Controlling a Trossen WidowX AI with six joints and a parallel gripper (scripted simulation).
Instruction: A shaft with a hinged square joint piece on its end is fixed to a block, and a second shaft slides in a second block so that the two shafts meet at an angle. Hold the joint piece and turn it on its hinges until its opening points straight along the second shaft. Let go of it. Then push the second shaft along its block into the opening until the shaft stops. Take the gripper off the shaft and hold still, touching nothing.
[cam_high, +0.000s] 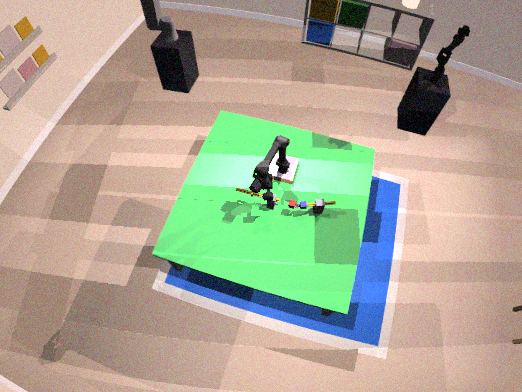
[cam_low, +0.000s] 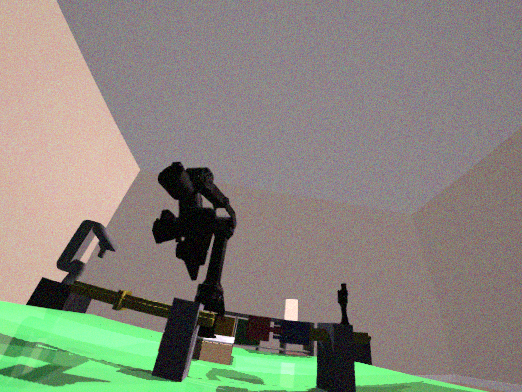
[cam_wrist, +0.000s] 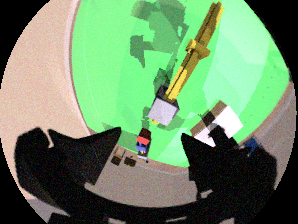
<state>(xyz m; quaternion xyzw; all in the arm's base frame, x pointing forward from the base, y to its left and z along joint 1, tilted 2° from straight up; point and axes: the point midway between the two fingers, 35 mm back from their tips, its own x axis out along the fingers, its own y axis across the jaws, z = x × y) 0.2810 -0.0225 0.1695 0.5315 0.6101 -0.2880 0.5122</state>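
A long yellow shaft (cam_high: 248, 191) (cam_low: 142, 303) (cam_wrist: 194, 52) with a collar runs through a dark block (cam_high: 270, 200) (cam_low: 177, 340) (cam_wrist: 165, 111) on the green table (cam_high: 260, 250). Past that block a red piece (cam_high: 292, 203) (cam_low: 259, 328) and a blue piece (cam_high: 303, 204) (cam_low: 295, 332) sit in line. A second block (cam_high: 318, 205) (cam_low: 336, 356) with a short shaft stands to the right of them. My gripper (cam_high: 257, 188) (cam_low: 194, 270) (cam_wrist: 152, 133) is open and empty. It points down, above the long shaft near the first block, and touches nothing.
The arm's white base plate (cam_high: 292, 172) (cam_wrist: 225, 120) lies just behind the shafts. Off the table stand two dark pedestals (cam_high: 175, 60) (cam_high: 423, 102) and a shelf unit (cam_high: 365, 30). A blue mat (cam_high: 380, 280) lies under the table.
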